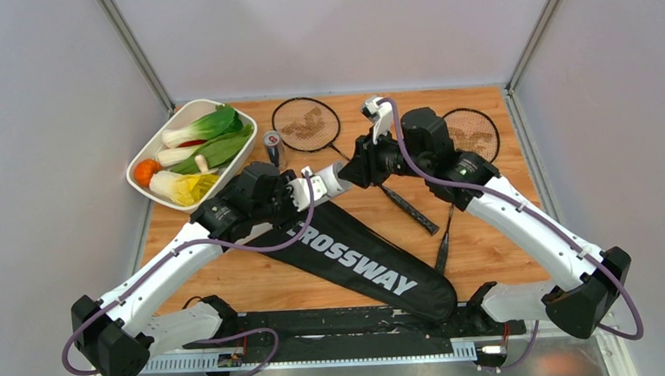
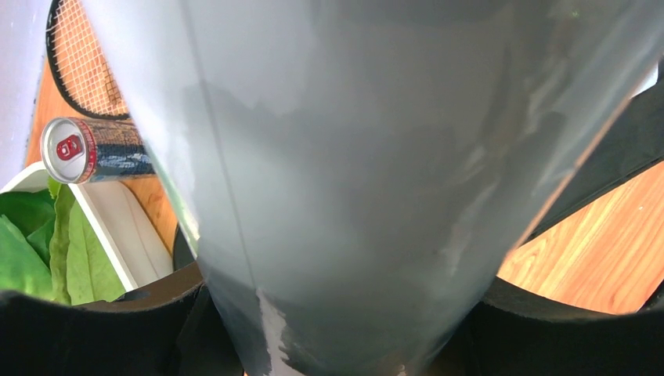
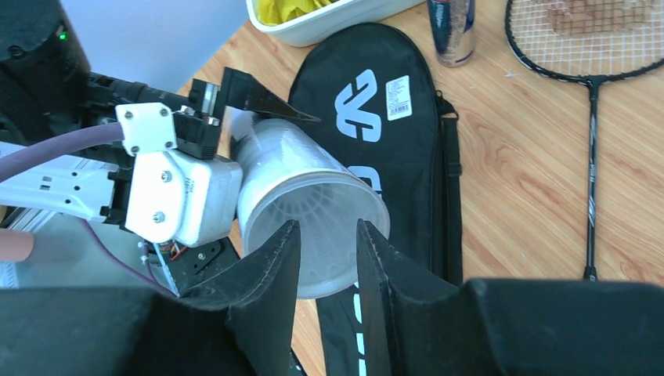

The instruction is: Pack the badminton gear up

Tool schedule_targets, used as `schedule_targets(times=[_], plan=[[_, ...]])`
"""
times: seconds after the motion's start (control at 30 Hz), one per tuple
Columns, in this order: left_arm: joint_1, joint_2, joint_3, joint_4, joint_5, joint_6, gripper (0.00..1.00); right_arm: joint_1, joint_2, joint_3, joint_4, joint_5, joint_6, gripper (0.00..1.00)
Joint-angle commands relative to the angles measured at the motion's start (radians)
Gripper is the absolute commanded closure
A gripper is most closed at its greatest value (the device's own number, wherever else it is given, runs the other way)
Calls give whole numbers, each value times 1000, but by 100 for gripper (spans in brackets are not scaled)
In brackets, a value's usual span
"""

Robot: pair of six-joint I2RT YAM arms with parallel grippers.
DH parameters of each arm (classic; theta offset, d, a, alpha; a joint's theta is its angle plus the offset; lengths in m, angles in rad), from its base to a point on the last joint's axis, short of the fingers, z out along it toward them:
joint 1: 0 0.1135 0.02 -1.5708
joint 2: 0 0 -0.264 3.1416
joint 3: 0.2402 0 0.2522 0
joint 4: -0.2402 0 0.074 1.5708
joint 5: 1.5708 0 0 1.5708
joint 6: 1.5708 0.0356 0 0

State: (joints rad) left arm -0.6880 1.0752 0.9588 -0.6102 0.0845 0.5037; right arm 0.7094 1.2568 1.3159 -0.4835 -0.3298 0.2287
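Observation:
My left gripper [image 1: 312,187] is shut on the white tube [image 1: 324,183] and holds it level above the black CROSSWAY bag [image 1: 360,260]. The tube fills the left wrist view [image 2: 352,157]. My right gripper [image 1: 351,171] is open, its fingertips right at the tube's open mouth [image 3: 313,215]. White shuttlecock feathers [image 3: 329,211] show inside the mouth, between my right fingers [image 3: 286,258]. One racket [image 1: 306,124] lies at the back centre. The other racket [image 1: 474,131] is partly hidden under the right arm. No loose shuttlecocks show on the table.
A white tray [image 1: 140,156] of vegetables stands at the back left. The drink can [image 1: 272,146] stands beside it, near the first racket's head. The bag lies diagonally across the table's middle and its strap [image 1: 444,242] trails to the right.

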Motion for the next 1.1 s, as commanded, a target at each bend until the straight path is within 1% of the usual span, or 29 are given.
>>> schedule_targets(times=[0.0, 0.13, 0.23, 0.43, 0.57, 0.73, 0.9, 1.0, 1.07], plan=[[-14, -14, 50, 96, 45, 7, 62, 15, 15, -35, 90, -110, 59, 65], [-15, -20, 51, 118, 66, -2, 62, 21, 27, -91, 121, -139, 83, 66], [-15, -34, 49, 149, 90, -6, 62, 23, 37, -130, 159, -214, 94, 67], [-14, -73, 23, 207, 154, 17, 62, 23, 62, -126, 164, -275, 84, 66], [-15, -96, 7, 240, 203, 36, 61, 24, 85, -144, 191, -375, 90, 65], [-14, -135, -15, 284, 262, 73, 61, 25, 102, -173, 207, -452, 92, 63], [-14, -145, -13, 306, 283, 88, 61, 25, 97, -186, 212, -450, 99, 61], [-14, -137, -1, 298, 267, 70, 61, 22, 70, -173, 211, -390, 123, 61], [-14, -134, 3, 288, 240, 49, 61, 8, 36, -147, 213, -359, 159, 56]])
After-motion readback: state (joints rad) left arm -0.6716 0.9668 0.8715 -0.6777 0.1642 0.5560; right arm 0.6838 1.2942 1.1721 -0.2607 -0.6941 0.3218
